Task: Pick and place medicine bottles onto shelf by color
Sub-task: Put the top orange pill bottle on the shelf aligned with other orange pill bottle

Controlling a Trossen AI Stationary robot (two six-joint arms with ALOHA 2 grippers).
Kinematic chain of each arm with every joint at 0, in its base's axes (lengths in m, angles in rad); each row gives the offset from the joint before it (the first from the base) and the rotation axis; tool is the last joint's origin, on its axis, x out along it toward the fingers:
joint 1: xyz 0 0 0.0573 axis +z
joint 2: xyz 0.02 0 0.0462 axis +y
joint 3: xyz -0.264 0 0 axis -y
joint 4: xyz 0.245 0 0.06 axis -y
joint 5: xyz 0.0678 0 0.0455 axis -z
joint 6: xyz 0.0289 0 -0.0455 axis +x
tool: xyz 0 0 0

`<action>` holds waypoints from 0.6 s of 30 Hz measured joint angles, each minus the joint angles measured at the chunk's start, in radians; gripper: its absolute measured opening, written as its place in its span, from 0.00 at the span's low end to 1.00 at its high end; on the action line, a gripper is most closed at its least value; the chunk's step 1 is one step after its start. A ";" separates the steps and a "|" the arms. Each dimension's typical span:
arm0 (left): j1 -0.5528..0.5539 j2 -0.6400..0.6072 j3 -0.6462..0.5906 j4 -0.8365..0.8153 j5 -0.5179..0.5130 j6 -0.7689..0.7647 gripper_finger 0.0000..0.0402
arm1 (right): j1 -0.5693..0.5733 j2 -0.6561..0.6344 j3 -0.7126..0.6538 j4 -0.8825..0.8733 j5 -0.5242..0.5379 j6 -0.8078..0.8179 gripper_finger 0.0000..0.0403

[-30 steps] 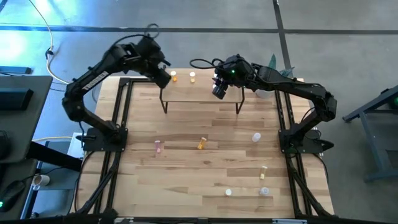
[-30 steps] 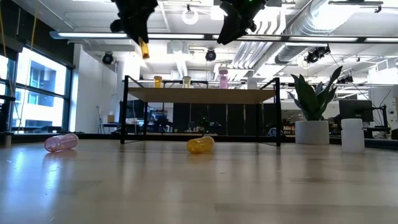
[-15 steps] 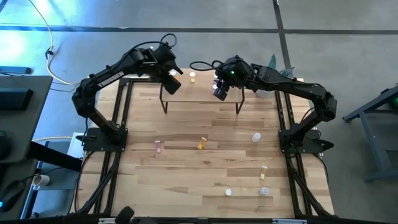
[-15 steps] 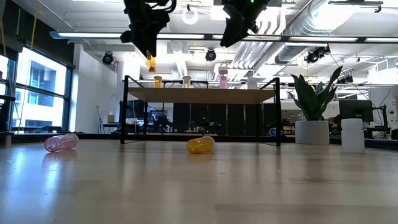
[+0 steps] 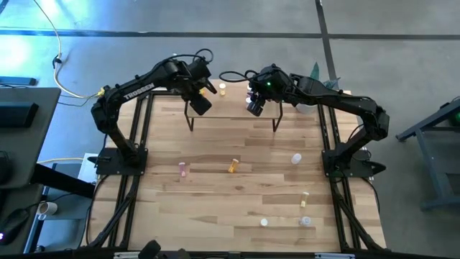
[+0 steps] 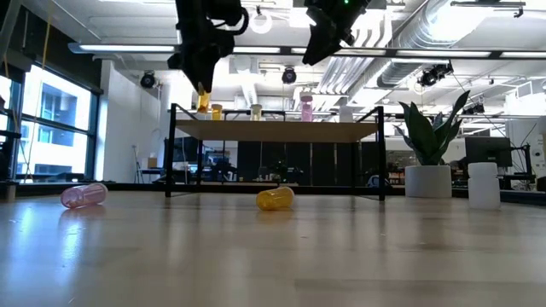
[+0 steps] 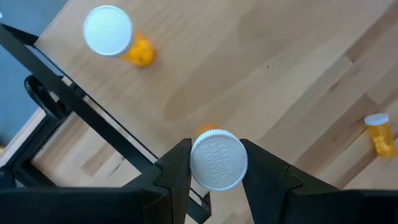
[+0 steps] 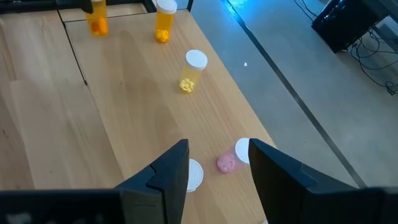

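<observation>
The shelf [image 5: 230,108] stands at the table's far middle, a light board on black legs [image 6: 281,130]. An orange bottle [image 7: 109,31], a yellow one [image 8: 193,68] and a pink one [image 8: 230,158] stand upright on it. My left gripper [image 5: 204,92] hangs over the shelf's left end, shut on another orange bottle [image 6: 203,101]. My right gripper [image 5: 253,106] hovers open and empty over the shelf's right half [image 8: 217,174]. Several more bottles lie on the table, among them a pink one [image 5: 182,169] and an orange one [image 5: 233,166]. My left gripper pinches the orange bottle by its white cap [image 7: 218,160] between its two fingers, one on each side. The fingers come from above, pointing down. The bottle hangs upright below them, its bottom [image 6: 203,109] a little above the shelf board, left of the standing orange bottle.
A white pot with a plant [image 6: 426,175] stands at the table's far right, and a white cylinder at its middle right. A clear bottle [image 5: 295,158], an orange one [image 5: 305,196] and two clear ones [image 5: 263,222] lie on the table's near right.
My left gripper has carried the orange bottle toward the table's right and down, from beside the shelf's left end to close above the board. The bottle leaned before and is now upright in the hold.
</observation>
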 joint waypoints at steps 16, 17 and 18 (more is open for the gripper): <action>-0.030 -0.156 -0.188 0.179 -0.051 -0.006 0.29 | 0.001 0.000 0.000 -0.008 -0.011 0.052 0.39; -0.022 -0.159 -0.192 0.196 -0.051 -0.006 0.29 | 0.001 0.000 0.000 -0.008 -0.011 0.052 0.39; -0.012 -0.159 -0.194 0.205 -0.048 -0.006 0.29 | 0.001 0.000 0.000 -0.007 -0.011 0.052 0.39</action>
